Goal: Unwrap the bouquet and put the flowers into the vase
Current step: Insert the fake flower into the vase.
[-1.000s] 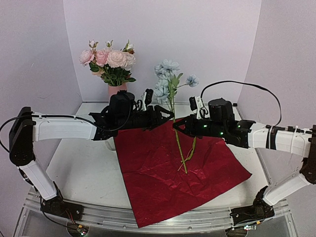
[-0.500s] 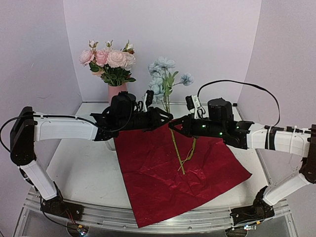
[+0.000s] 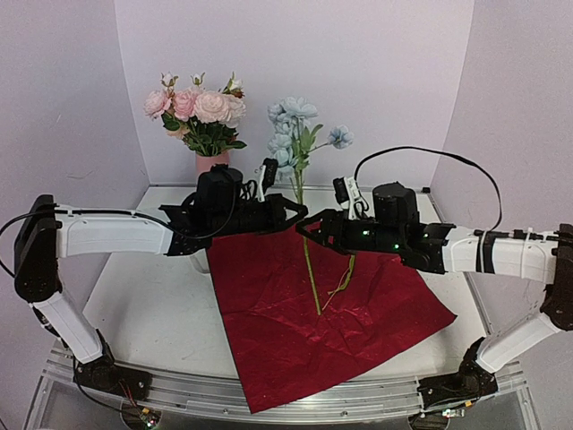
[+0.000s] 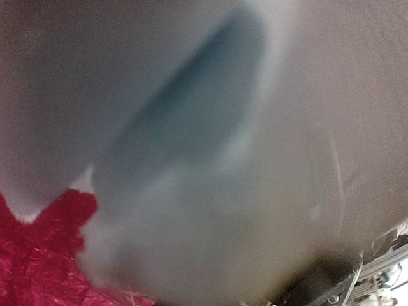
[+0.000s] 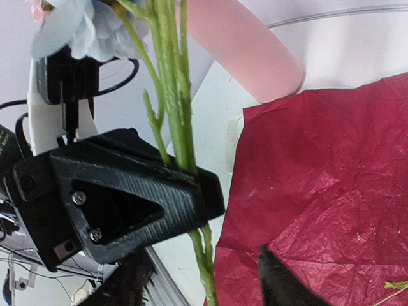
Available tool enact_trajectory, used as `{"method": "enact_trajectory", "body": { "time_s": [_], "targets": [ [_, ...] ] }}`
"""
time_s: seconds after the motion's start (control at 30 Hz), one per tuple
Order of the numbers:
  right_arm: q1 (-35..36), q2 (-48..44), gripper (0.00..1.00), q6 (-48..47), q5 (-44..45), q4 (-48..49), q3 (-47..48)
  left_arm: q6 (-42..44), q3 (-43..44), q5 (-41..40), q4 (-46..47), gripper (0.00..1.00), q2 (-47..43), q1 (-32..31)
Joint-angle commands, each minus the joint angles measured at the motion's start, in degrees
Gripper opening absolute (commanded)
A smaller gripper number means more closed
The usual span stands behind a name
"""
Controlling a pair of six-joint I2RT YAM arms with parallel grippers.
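Top external view has the white counter (image 3: 152,305) closed in by pale lilac walls (image 3: 376,72) at the back and both sides. A sheet of dark red crinkled wrapping paper (image 3: 313,345) lies spread flat from the counter's middle down to its near edge. Near the far left corner stands a matte salmon-pink cylindrical vase (image 3: 212,162) holding pink, peach and white roses (image 3: 199,107). Over the paper's far edge the left tool (image 3: 302,212) is clamped tight on the pale blue artificial flowers on thin green stems (image 3: 291,134). They stand upright, with the blooms above the tool and the stem reaching down across the paper. The right tool (image 3: 315,229) sits just beside the left one, slightly lower.

Right wrist view adds what the overhead hides: its own two fingers stand apart on either side of the stems, and the left tool's black finger presses against them higher up, with the pink vase behind.

Left wrist view is a blur of pale surface, with red paper in its lower left corner
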Motion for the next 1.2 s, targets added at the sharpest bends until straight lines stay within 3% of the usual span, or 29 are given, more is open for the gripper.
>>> {"method": "enact_trajectory", "body": {
  "time_s": [0.0,0.1,0.23,0.37,0.63,0.83,1.17],
  "targets": [
    [0.30,-4.32,0.74,-1.33,2.43,2.60,-2.21,14.32,-2.26,-5.09,0.73,0.00,-8.63,0.00],
    [0.30,-6.66,0.74,-2.12,4.66,2.04,-3.44,22.24,-3.86,-11.45,-2.78,0.00,-13.56,0.00],
    [0.29,-9.11,0.74,-2.62,7.08,2.00,-4.94,33.49,-2.52,-25.59,-10.23,0.00,-19.08,-0.01],
    [0.32,-10.24,0.74,-3.31,8.23,1.99,-5.52,45.07,-4.25,-34.75,-9.55,0.00,-24.91,0.00],
    [0.30,-9.35,0.74,-3.16,8.36,1.97,-4.76,58.86,-8.75,-26.52,2.15,0.00,-33.93,2.68],
    [0.33,-8.48,0.74,-2.81,8.27,1.97,-4.44,60.06,-9.38,-15.43,11.07,0.00,-34.95,12.45],
    [0.31,-9.24,0.74,-2.55,8.41,1.97,-4.80,65.35,-8.98,-15.39,28.09,0.00,-27.81,16.11]
  ]
}}
